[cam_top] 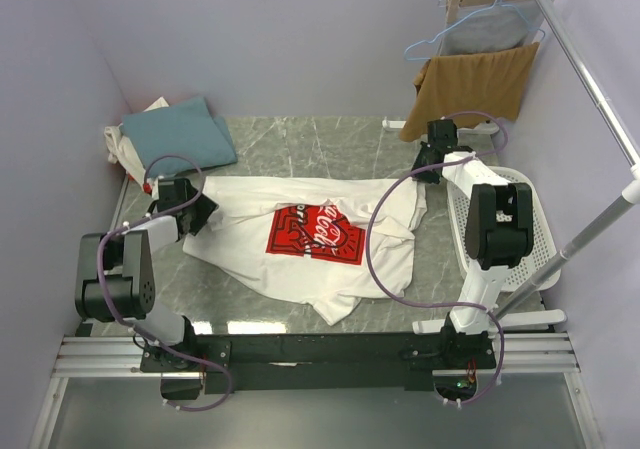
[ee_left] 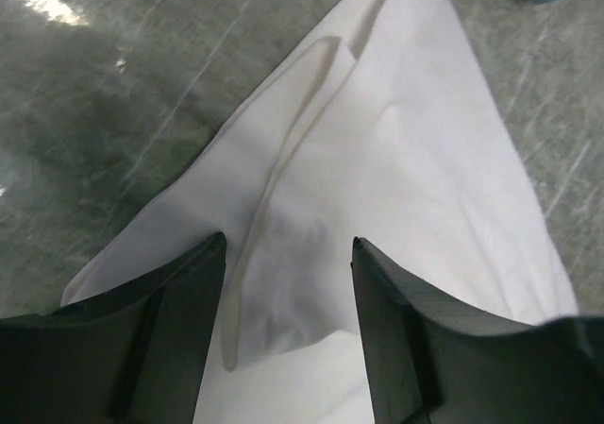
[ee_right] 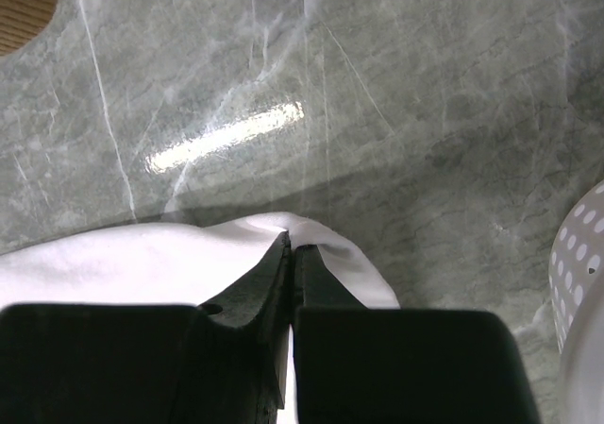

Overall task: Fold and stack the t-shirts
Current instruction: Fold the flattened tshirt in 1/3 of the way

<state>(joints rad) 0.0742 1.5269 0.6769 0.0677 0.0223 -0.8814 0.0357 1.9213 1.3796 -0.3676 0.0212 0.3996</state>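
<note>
The white t-shirt point(cam_top: 300, 254) with a red rectangular chest print point(cam_top: 315, 234) lies spread and rumpled on the grey marble table. My left gripper point(cam_top: 205, 209) is open just above the shirt's left sleeve; in the left wrist view the white sleeve point(ee_left: 377, 188) lies between its fingers point(ee_left: 170, 330). My right gripper point(cam_top: 425, 164) is shut on the shirt's far right edge; the right wrist view shows a pinched fold of white cloth point(ee_right: 311, 230) at the fingertips. A folded teal-blue shirt point(cam_top: 180, 134) lies at the back left on top of an off-white one point(cam_top: 122, 149).
A white perforated laundry basket point(cam_top: 530, 234) stands at the right, behind the right arm. A tan-brown cloth point(cam_top: 475, 84) and a grey garment on a blue hanger point(cam_top: 480, 29) hang on a rack at the back right. A metal pole point(cam_top: 590, 89) slants along the right side.
</note>
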